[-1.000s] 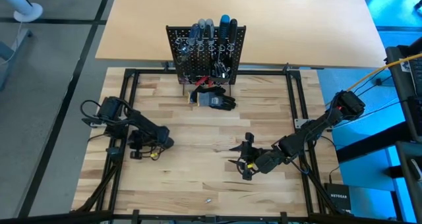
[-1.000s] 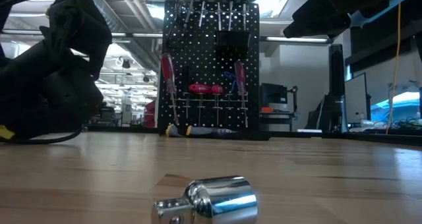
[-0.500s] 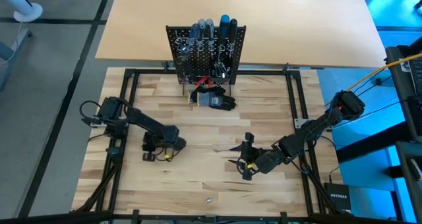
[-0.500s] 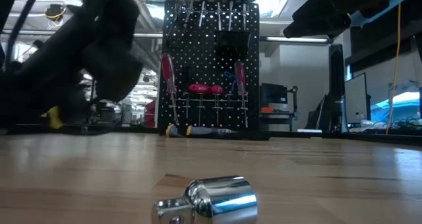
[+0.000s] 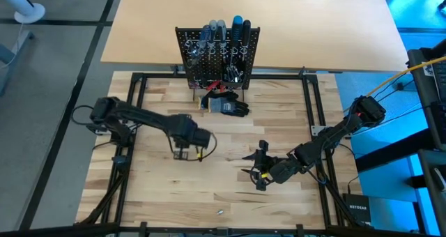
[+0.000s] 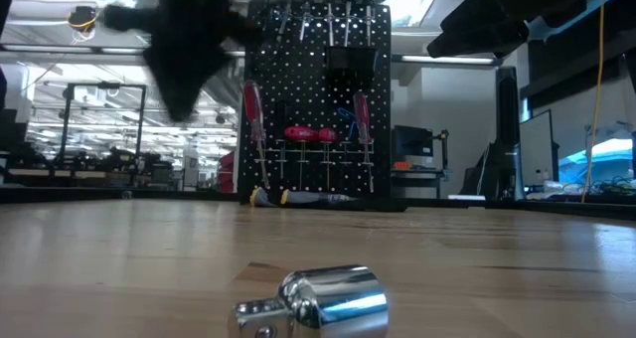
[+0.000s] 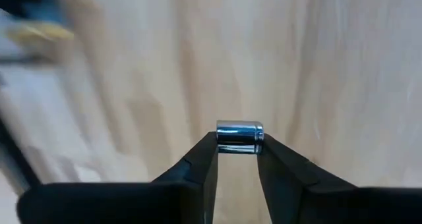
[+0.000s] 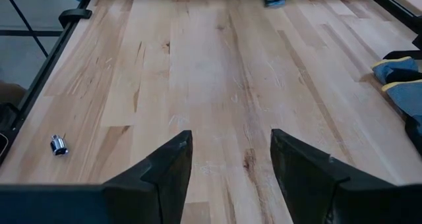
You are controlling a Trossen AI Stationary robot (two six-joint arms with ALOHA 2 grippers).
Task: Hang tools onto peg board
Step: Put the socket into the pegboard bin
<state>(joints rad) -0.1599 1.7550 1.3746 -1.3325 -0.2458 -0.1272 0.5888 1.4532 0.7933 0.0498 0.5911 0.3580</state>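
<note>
Lying nearest you at the table's front edge, one loose socket awaits collection. Your right gripper rests beside mid-table, fingers spread and empty. Your left gripper pinches a small silver socket, lifted clear, probably bound for the peg board standing at the back.

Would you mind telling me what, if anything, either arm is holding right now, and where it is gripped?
The left tool pinches a small shiny silver metal cylinder across its round sides, at the fingertips. The right tool is open above the wooden tabletop, holding nothing.
</note>
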